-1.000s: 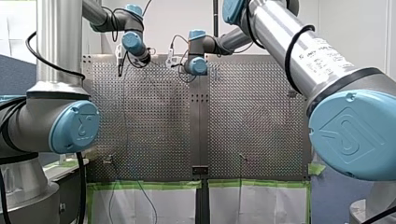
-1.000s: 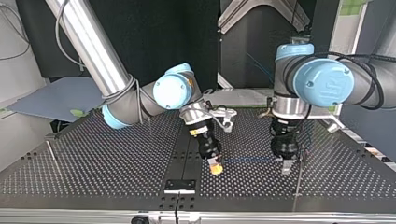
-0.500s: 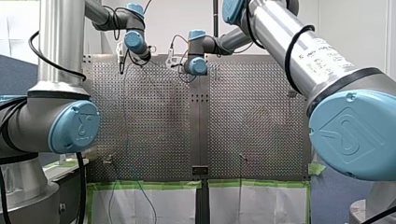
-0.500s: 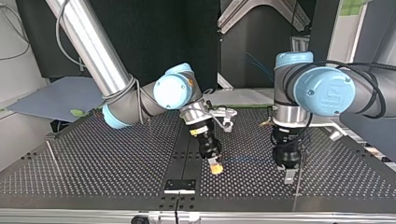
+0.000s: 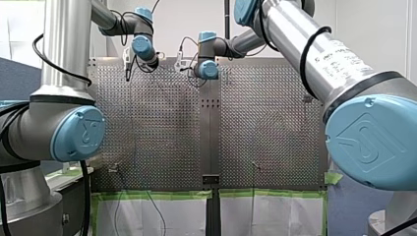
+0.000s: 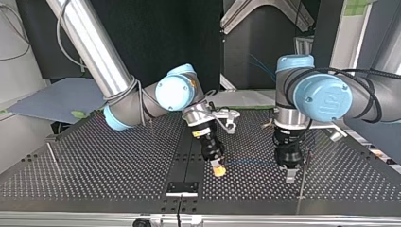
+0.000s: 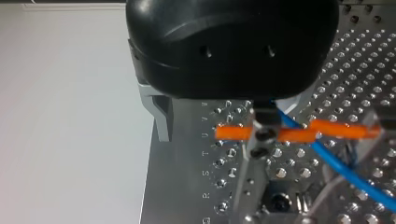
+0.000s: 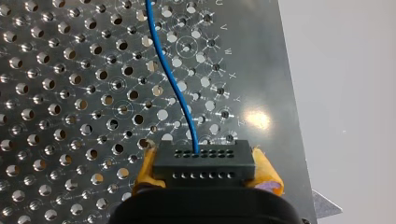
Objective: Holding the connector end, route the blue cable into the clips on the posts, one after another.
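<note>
In the right wrist view my right gripper (image 8: 205, 181) is shut on a black connector (image 8: 203, 158), yellow pads on both its sides. The blue cable (image 8: 170, 79) leaves the connector over the perforated plate. In the top view my right gripper (image 6: 218, 169) hangs low near the table's middle, and the blue cable (image 6: 246, 162) runs from it to my left gripper (image 6: 289, 174). In the left wrist view my left gripper (image 7: 231, 122) stands open astride a thin post (image 7: 243, 179) with an orange clip (image 7: 233, 132). The blue cable (image 7: 345, 170) passes beside that clip.
Another thin post (image 6: 51, 152) stands at the top view's left, and one (image 6: 301, 182) rises beside my left gripper. A black bracket (image 6: 182, 187) sits at the near middle edge. The perforated table (image 6: 118, 170) ends to the left of the left wrist view's post.
My left arm's wrist has turned and its gripper has shifted slightly beside the post at the top view's right. My right arm and the connector have stayed still.
</note>
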You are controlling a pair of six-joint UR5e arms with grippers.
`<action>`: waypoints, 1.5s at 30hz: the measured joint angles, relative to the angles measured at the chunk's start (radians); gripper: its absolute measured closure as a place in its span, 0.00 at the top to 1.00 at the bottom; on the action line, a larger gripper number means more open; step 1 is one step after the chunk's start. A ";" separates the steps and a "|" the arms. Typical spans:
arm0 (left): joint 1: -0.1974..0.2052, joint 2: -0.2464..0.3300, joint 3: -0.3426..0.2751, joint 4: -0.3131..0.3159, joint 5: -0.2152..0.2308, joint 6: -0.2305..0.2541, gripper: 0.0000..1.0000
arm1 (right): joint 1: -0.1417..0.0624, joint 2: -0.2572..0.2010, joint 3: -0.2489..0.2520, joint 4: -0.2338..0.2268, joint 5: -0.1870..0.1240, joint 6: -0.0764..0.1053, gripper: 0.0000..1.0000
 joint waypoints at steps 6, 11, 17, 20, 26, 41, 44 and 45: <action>-0.003 0.000 0.000 -0.001 -0.003 -0.001 1.00 | 0.000 0.000 0.000 0.000 0.000 0.000 0.00; -0.004 0.001 0.000 -0.002 -0.004 -0.010 0.49 | 0.000 0.000 0.000 0.001 0.000 0.000 0.00; -0.007 0.001 0.000 -0.003 -0.004 -0.025 0.00 | 0.000 0.000 0.000 0.002 0.000 0.000 0.00; -0.008 0.001 0.000 -0.003 -0.003 -0.028 0.00 | 0.000 0.000 0.000 0.002 0.000 0.000 0.00; -0.008 0.001 0.000 -0.008 -0.003 -0.042 0.00 | -0.001 0.000 0.000 0.002 0.000 0.000 0.00; -0.048 -0.042 0.000 -0.070 -0.006 -0.058 0.00 | -0.020 0.000 0.057 0.002 0.004 -0.004 0.00; -0.067 -0.062 0.000 -0.078 -0.013 -0.060 0.00 | -0.024 0.000 0.075 0.002 0.004 -0.005 0.00; -0.072 -0.066 0.000 -0.077 -0.018 -0.062 0.00 | -0.026 0.000 0.082 0.002 0.004 -0.006 0.00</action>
